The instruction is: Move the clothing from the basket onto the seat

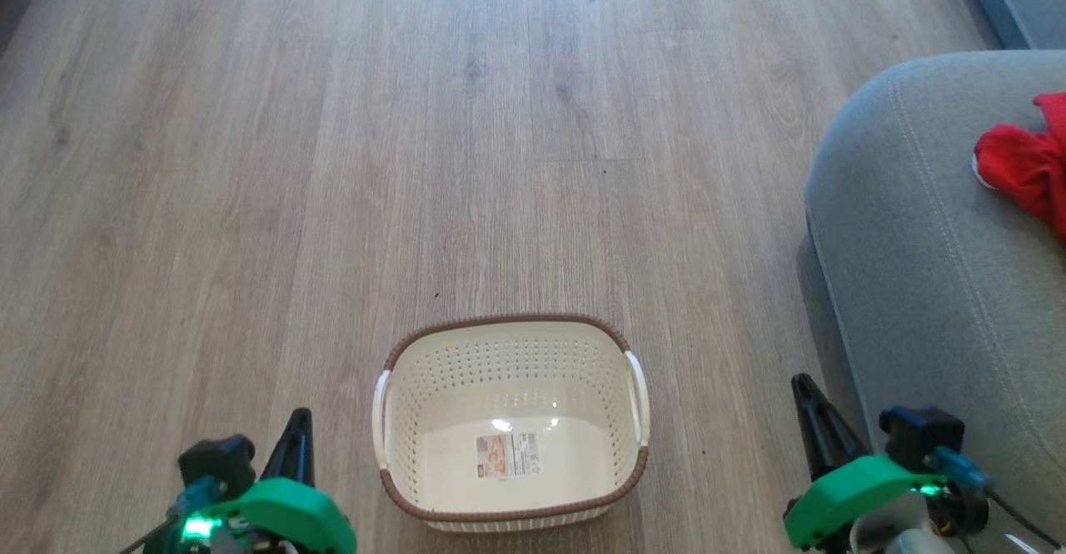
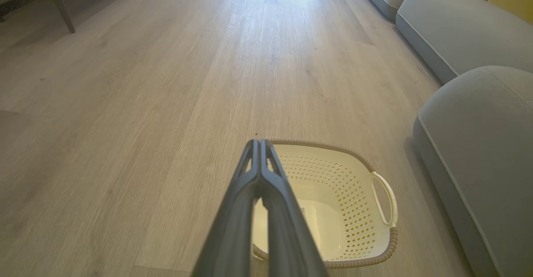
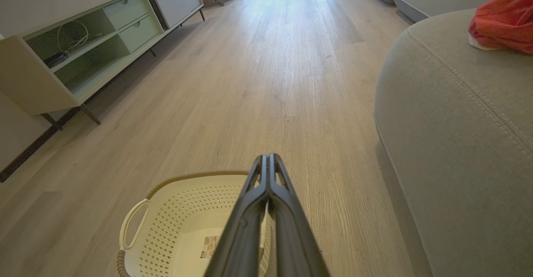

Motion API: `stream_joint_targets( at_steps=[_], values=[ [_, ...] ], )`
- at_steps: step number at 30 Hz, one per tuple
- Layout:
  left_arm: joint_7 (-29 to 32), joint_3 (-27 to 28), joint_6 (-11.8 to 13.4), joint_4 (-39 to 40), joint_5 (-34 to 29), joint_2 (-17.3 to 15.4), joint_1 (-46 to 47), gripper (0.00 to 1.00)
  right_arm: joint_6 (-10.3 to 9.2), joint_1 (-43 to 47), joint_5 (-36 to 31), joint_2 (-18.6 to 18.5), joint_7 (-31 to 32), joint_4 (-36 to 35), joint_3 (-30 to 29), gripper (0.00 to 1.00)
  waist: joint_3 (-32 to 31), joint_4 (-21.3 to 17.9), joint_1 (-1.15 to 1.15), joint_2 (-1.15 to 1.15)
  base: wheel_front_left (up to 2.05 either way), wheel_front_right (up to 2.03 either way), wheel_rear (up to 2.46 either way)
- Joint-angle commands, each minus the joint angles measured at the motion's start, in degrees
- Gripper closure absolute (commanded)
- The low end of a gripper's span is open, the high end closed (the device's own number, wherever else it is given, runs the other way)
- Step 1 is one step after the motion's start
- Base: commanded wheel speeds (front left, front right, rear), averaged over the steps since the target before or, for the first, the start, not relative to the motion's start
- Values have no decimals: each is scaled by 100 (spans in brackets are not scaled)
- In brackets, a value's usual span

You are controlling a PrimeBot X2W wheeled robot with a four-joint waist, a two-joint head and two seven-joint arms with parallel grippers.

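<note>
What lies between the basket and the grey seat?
A bare strip of wood floor, seen in the head view between the basket and the seat; the shut right gripper shows over its seat-side edge.

glossy perforated plastic basket [image 1: 508,371], matt stitched fabric seat [image 1: 916,271], wood-grain floor [image 1: 333,162]

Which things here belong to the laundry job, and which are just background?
Job: clothing, lying on the seat; basket, empty.
Background: wooden floor; shelf unit; further sofa cushion.
</note>
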State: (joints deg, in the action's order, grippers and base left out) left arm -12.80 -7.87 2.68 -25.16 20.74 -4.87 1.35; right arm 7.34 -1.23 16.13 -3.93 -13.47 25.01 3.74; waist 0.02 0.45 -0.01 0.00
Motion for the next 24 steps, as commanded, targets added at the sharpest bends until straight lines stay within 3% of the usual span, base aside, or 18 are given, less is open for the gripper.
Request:
stream_joint_targets(
  at_steps=[1,24],
  values=[
    [40,97,-30,199,178,2,269,100,1,-237,189,5,73,-214,-62,100,1,-1,1,0,0,0,0],
    [403,351,-226,393,1566,42,300,100,4,-284,1664,24,452,-394,-250,100,4,-10,1,0,0,0,0]
  ],
)
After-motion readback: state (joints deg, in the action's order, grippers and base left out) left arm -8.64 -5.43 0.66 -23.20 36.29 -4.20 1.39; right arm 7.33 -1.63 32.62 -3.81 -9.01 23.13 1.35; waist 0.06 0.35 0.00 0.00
